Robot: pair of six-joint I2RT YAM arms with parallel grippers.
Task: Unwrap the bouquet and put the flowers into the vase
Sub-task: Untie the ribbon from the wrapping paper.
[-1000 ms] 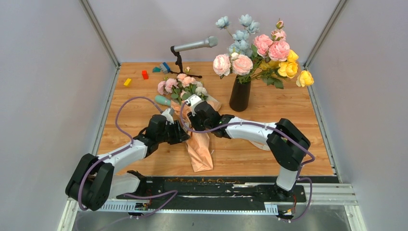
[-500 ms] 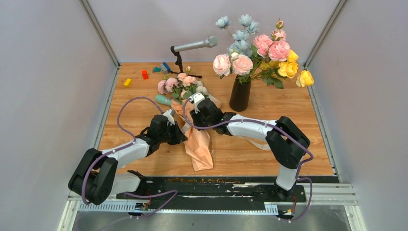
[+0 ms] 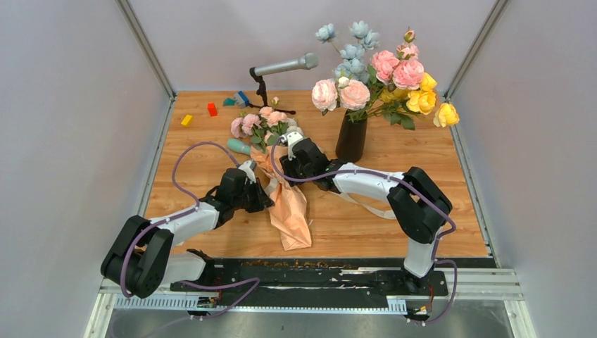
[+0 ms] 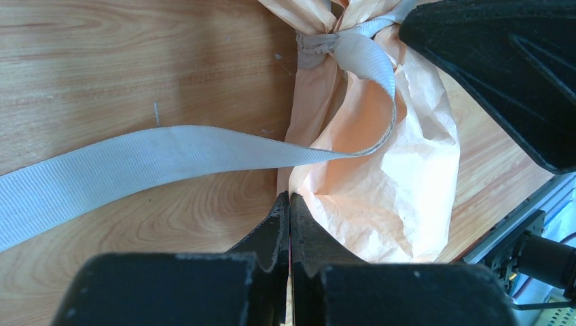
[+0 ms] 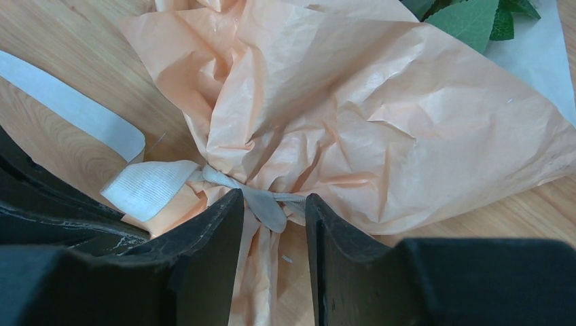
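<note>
**stemfan:** ok so where was the bouquet at that point? And what were your jaws doing?

**yam_arms:** The bouquet (image 3: pixel 290 208) lay flat in the middle of the table (image 3: pixel 204 151), wrapped up. The flowers (image 3: pixel 262 125) pointed at the far side and the paper tail pointed back toward my bases. The vase (image 3: pixel 350 141) stood upright just right of the blooms, not touching them, stuffed with big pink, blue and yellow ones.

My left gripper (image 4: pixel 290 198) had its jaws pressed fully together, with the tips right at the left edge of the peach paper (image 4: pixel 380 197). Honestly I couldn't tell whether any paper was caught between them. A loose ribbon (image 4: pixel 136 163) tail ran across the wood just past those tips, not in them.

**stemfan:** and the right one?

**yam_arms:** The right gripper (image 5: pixel 274 210) was down low on the bundle with its jaws spread, one finger on each side of the knot (image 5: pixel 261 202) where the ribbon cinched the paper. Nothing was pinched as far as I could see, and the knot was tied tight. A few green leaves (image 5: pixel 469 20) poked out at the wide end of the wrap.

**stemfan:** so both arms were on the same spot?

**yam_arms:** Pretty much. From above, both wrists crowded over the bundle's waist, the left coming in from the left side and the right from the right.
</note>
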